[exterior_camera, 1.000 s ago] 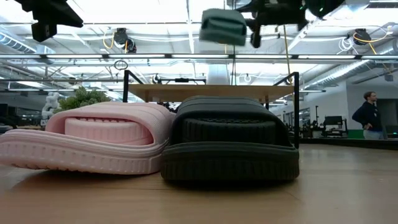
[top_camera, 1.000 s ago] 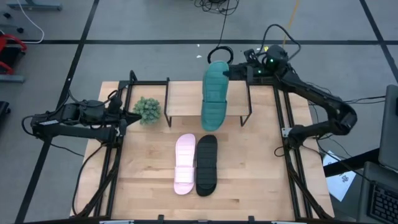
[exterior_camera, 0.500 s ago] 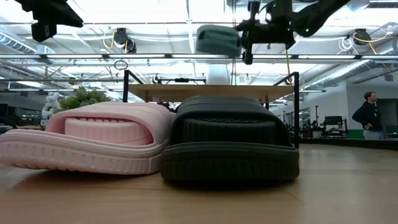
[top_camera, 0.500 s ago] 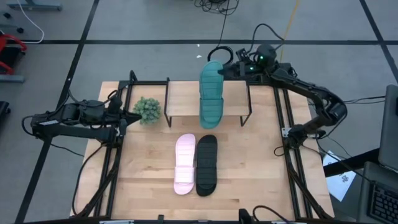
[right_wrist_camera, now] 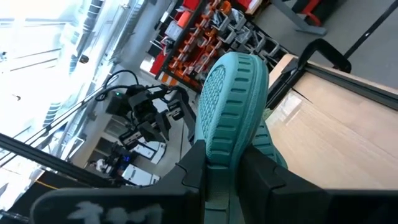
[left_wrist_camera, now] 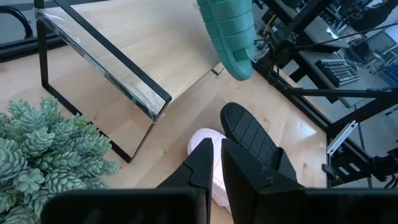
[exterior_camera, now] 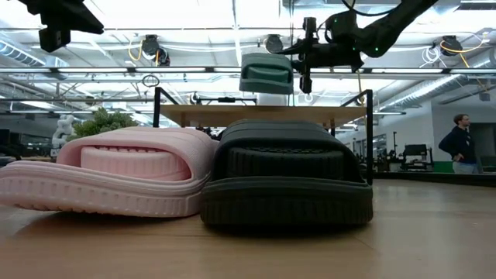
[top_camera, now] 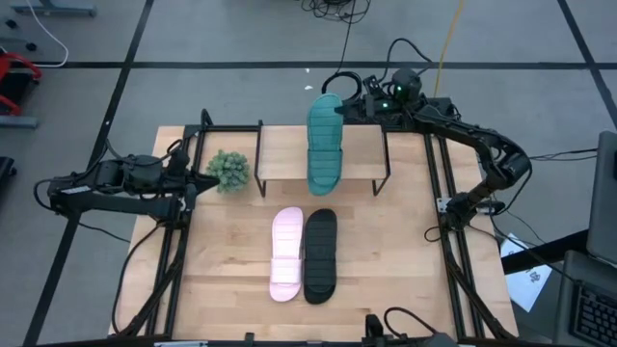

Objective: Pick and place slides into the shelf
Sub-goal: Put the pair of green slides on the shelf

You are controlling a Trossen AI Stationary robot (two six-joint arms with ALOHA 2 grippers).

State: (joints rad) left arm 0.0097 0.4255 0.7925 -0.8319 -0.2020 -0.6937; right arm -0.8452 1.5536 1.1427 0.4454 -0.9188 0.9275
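Three slides share the scene, and I place them all by the shelf [top_camera: 289, 154]. Farthest to the left of it, my left pincer [top_camera: 196, 174] waits high over the worktop [top_camera: 386, 260], its fingers [left_wrist_camera: 249, 165] pressed together on nothing, just beside a small green plant [top_camera: 229, 170] that stands off the shelf's left end. In front of the shelf, on the worktop, the pink slide [top_camera: 286, 253] and the black slide [top_camera: 321, 254] lie side by side, touching along their long edges, pink on the left. Neither is on the shelf. The shelf's plank carries nothing resting flat on it. Above its middle hangs the teal slide [top_camera: 326, 145], ribbed sole showing, clear of the plank in the low view. My right pincer [top_camera: 359, 105], reaching in from behind the shelf's right end, is clamped on the back end of that teal slide. A person [exterior_camera: 460, 144] stands in the room far beyond the shelf's right side.
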